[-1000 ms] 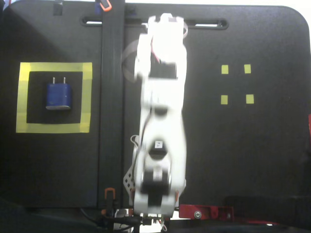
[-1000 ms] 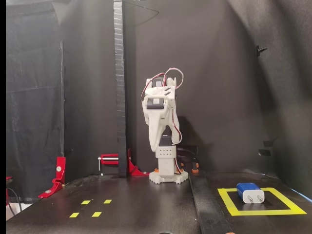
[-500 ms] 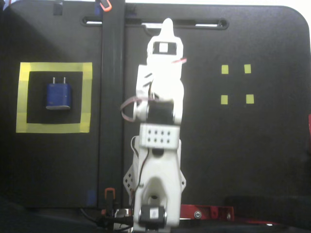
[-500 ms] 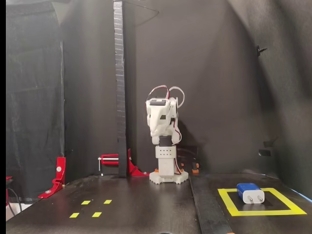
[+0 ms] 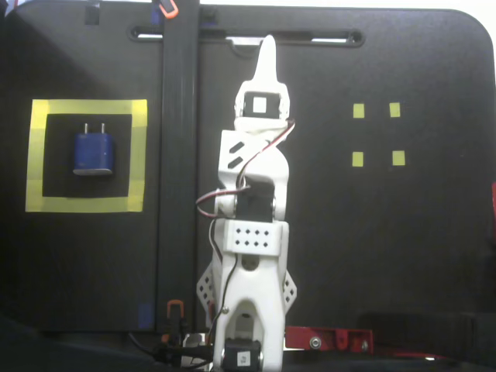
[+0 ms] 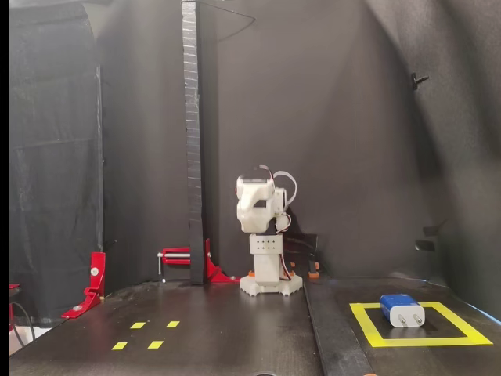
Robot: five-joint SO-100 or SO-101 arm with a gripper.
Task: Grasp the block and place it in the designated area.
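The block (image 5: 94, 152) is dark blue with two short prongs and lies flat inside the designated area (image 5: 85, 204), a wide yellow tape square on the black table. The other fixed view shows the block (image 6: 401, 309) in the yellow square (image 6: 368, 326) at the lower right. The white arm is folded low over its base in the middle of the table. My gripper (image 5: 267, 48) points along the table's centre line, far from the block. Its fingers look pressed together into one narrow tip, with nothing held. In the front fixed view the folded arm (image 6: 258, 205) faces the camera and hides the fingers.
Four tiny yellow tape squares (image 5: 377, 133) mark the side opposite the block, also visible as small yellow squares (image 6: 145, 334). A tall black post (image 6: 192, 141) stands beside the arm's base, seen as a dark strip (image 5: 180, 155). Red clamps (image 6: 94, 282) grip the table's edge.
The arm has folded down from a raised pose to a low, compact one over its base. The block has stayed in the yellow square.
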